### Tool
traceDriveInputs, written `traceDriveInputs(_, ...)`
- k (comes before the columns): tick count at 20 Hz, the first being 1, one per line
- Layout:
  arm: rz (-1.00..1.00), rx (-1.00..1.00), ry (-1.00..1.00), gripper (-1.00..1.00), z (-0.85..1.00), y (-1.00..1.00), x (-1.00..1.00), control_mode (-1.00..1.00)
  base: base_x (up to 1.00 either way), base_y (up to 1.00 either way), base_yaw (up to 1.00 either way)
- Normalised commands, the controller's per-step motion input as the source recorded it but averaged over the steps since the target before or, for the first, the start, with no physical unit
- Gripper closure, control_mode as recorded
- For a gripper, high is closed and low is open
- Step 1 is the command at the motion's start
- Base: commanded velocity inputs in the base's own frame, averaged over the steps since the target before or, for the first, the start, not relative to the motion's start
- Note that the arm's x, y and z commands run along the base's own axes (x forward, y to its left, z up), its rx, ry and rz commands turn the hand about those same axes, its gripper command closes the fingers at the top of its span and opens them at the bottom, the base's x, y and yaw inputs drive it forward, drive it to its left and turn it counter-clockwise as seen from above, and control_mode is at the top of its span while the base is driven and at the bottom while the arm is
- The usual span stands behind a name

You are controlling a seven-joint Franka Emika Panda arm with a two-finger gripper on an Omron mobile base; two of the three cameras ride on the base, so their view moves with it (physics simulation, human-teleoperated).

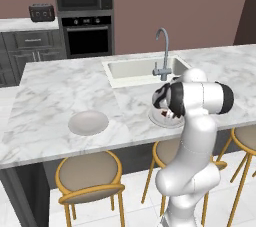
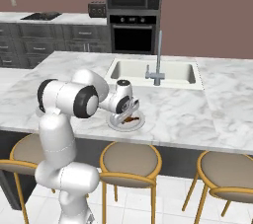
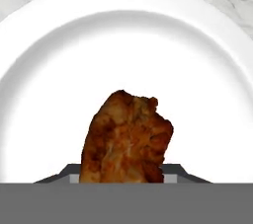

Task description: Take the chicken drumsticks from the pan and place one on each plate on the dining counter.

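Closest to the base, round tan stool seats [image 2: 130, 161] on yellow legs line the near edge of the long white-grey veined marble worktop [image 1: 55, 91]. Just past that edge the hand [image 2: 129, 111] hangs low over a round white plate [image 3: 207, 70], with a reddish-brown chicken drumstick [image 3: 126, 136] lying unheld between its open fingertips, while a second, bare white-grey plate [image 1: 88, 122] lies well apart. Farther back sit the sink [image 2: 155, 72] and curved steel faucet [image 1: 163, 53].
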Motion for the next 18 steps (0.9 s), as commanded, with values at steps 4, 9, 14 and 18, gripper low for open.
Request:
traceDriveInputs(4,0.02,0.00,-0.03,1.00,-0.05,0.21,0.39,-1.00,0.00,0.00,0.00)
traceDriveInputs(9,0.02,0.02,-0.02,-1.00,-0.10,-0.07,0.12,-1.00,0.00,0.00,0.00)
traceDriveInputs(14,0.00,0.11,-0.04,-1.00,0.45,-0.16,0.00,-1.00,0.00,0.00,0.00)
traceDriveInputs(18,0.00,0.05,-0.01,-1.00,0.94,0.00,0.00,-1.00,0.00,0.00,0.00)
